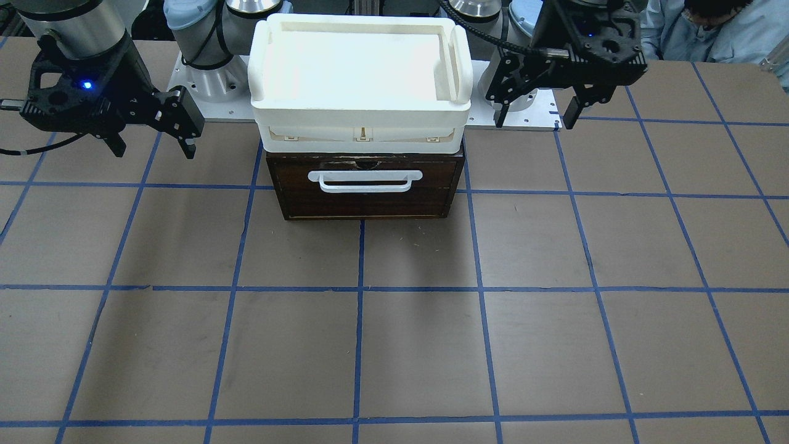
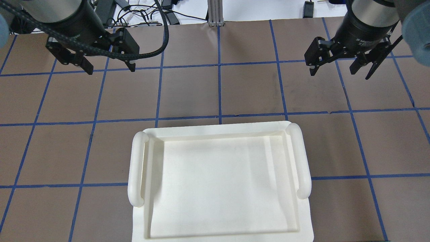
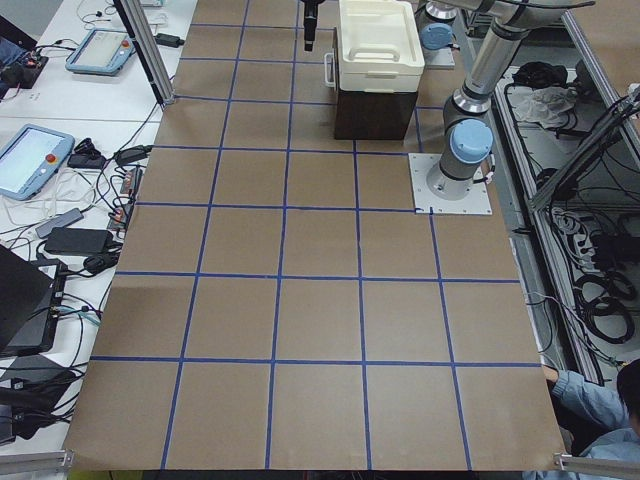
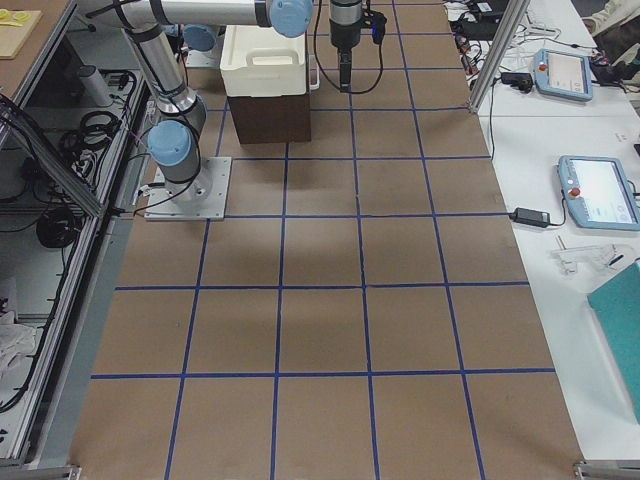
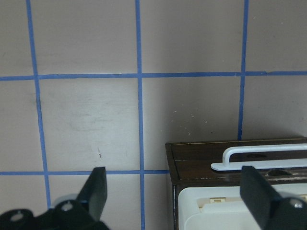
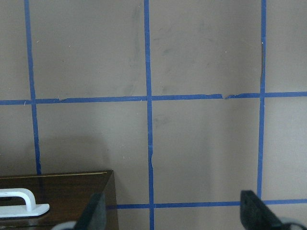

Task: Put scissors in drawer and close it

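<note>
Scissors show in no view, probably inside the drawer, which sits shut. Left gripper and right gripper hang released either side of it; closing looks done, so next calls only for holding clear.

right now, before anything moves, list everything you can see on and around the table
drawer: one, dark brown front with a white bar handle, shut, mid-table by the robot's base
white bin: one, white, sitting on top of the drawer unit, nothing seen inside
scissors: none in view
table: one, brown with a blue tape grid
pendants: two, grey with blue screens, on the white bench across from the robot
person: one, light blue coat, at the table's edge near the left arm
left gripper: one, black, open, in the air beside the drawer unit
right gripper: one, black, open, in the air on the other side
</note>
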